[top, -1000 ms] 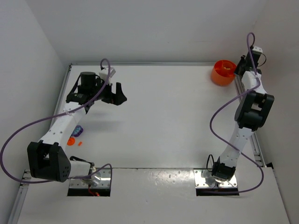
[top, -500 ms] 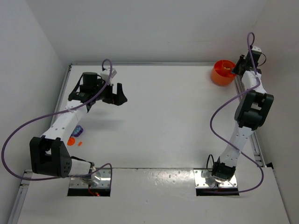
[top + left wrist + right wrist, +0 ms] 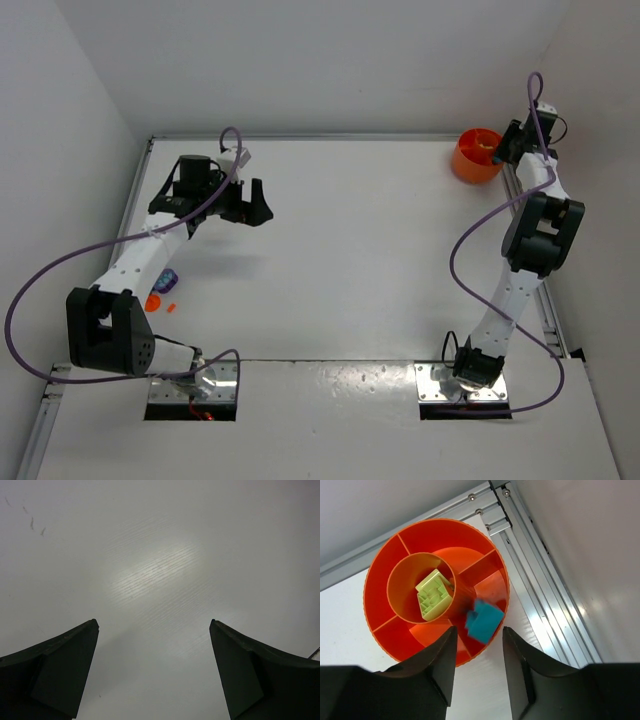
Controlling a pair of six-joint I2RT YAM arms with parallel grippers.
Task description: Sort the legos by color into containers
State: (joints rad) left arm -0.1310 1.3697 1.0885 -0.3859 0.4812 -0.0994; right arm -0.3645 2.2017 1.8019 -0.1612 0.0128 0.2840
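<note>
Top view: left gripper [image 3: 251, 205] hangs over the bare far-left part of the table [image 3: 360, 250], jaws spread; against a second ago its tip is almost where it was, while the arm's lower links have shifted slightly toward the back. Loose legos lie beside that arm near the left edge: a purple brick [image 3: 168, 279], an orange brick [image 3: 152, 301] and a small orange bit [image 3: 172, 307], none moved. The tub [image 3: 472, 160] sits in the far-right corner, unmoved. Right gripper [image 3: 506, 145] is at its right rim and has edged a little further left over it than a second ago; its jaw state cannot be read here. Left wrist view: both fingers [image 3: 55, 670] stand wide apart with only table between them, nothing held. Right wrist view: right gripper [image 3: 479, 634] is at the tub's right rim, the tub ahead of its fingertips, jaws parted. A cyan brick [image 3: 484, 621], blurred, is just beyond the tips over the outer compartment nearest the rail [image 3: 540, 580], touching neither finger. A yellow brick [image 3: 435, 595] lies in the centre well.
</note>
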